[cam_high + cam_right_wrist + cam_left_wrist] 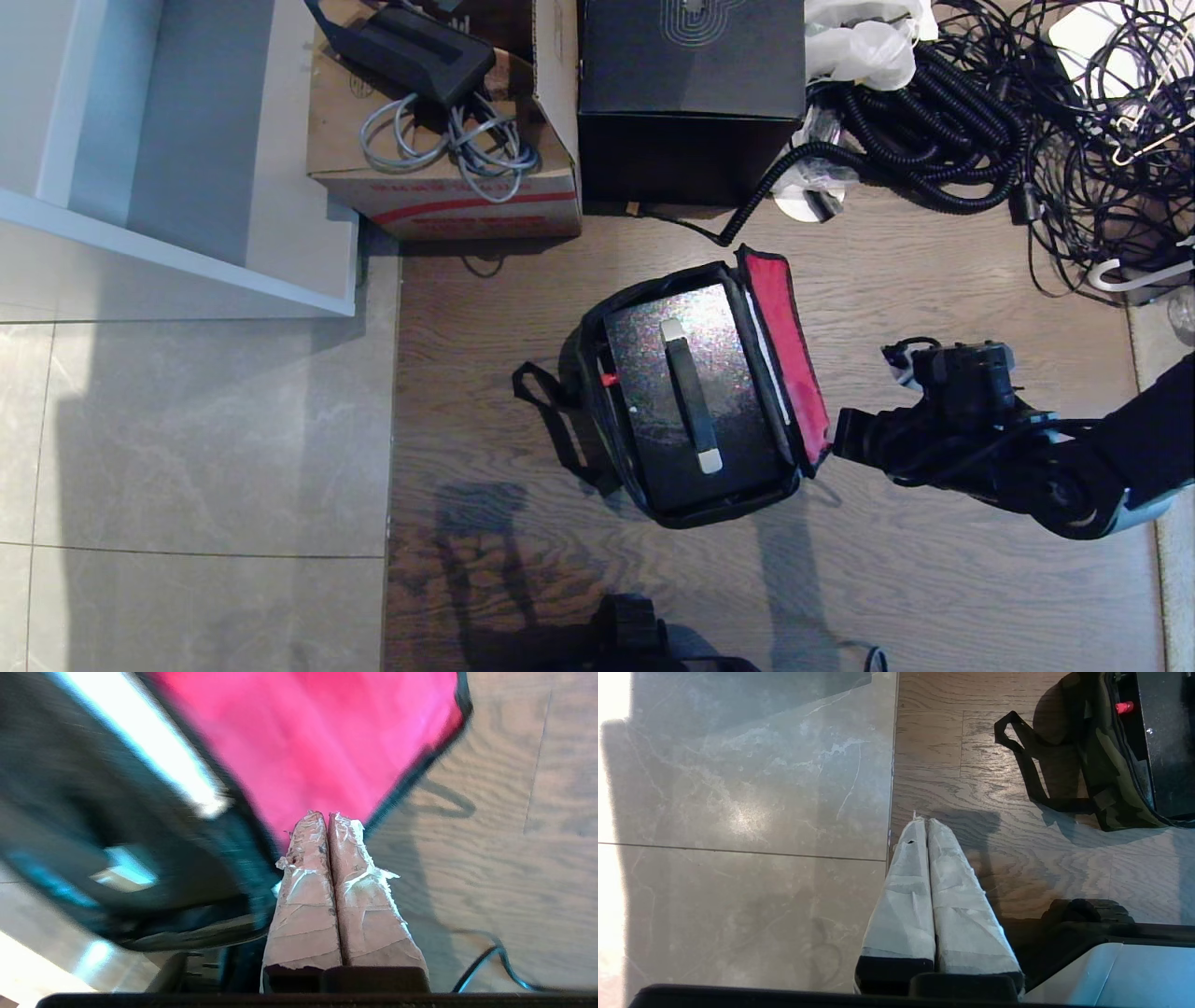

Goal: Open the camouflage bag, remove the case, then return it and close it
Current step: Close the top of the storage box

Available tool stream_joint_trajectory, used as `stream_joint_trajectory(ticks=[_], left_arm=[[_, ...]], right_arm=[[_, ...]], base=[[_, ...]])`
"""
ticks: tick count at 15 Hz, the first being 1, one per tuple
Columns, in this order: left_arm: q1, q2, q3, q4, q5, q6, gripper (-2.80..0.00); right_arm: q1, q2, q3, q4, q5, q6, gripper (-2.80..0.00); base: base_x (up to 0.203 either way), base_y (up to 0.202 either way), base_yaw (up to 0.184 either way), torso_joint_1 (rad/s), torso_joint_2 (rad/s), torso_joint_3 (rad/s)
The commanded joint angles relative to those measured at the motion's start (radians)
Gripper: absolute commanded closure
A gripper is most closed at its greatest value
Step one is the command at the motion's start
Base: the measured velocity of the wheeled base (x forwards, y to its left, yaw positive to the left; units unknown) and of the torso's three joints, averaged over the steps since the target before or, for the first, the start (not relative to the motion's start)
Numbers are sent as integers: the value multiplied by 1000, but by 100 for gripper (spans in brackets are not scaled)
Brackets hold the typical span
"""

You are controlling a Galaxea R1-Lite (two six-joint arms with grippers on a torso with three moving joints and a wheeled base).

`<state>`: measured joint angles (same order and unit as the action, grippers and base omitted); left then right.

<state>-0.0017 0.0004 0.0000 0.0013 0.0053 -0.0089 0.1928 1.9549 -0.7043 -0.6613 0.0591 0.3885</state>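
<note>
One gripper matters here: the right gripper (pixel 840 439), fingers pressed together, sits at the red lid (pixel 789 350) edge, right of the case (pixel 695 406) in the camouflage bag (pixel 597 373).

Ahead I see a brown cardboard box (pixel 448 191) carrying grey cable coils (pixel 453 140), a black cube box (pixel 691 98) beside it, tangled black cords (pixel 943 131) and a white shelf (pixel 177 140).

Probably lab: tangled cables (pixel 1046 121), boxes (pixel 448 140)
</note>
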Motion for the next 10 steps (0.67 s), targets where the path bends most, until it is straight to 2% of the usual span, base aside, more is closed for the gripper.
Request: stream_joint_trajectory(ticks=[1, 3, 6, 10], left_arm=[[0, 0, 0, 0, 1, 0, 0], [0, 0, 0, 0, 1, 0, 0], [0, 0, 0, 0, 1, 0, 0], [0, 0, 0, 0, 1, 0, 0]], right_arm=[[7, -80, 20, -2, 30, 3, -280], [46, -97, 39, -2, 46, 21, -280], [135, -52, 46, -10, -9, 91, -280], [145, 29, 19, -17, -91, 106, -280]], base=[[0, 0, 0, 0, 0, 0], [0, 0, 0, 0, 0, 0], [0, 0, 0, 0, 0, 0], [0, 0, 0, 0, 0, 0]])
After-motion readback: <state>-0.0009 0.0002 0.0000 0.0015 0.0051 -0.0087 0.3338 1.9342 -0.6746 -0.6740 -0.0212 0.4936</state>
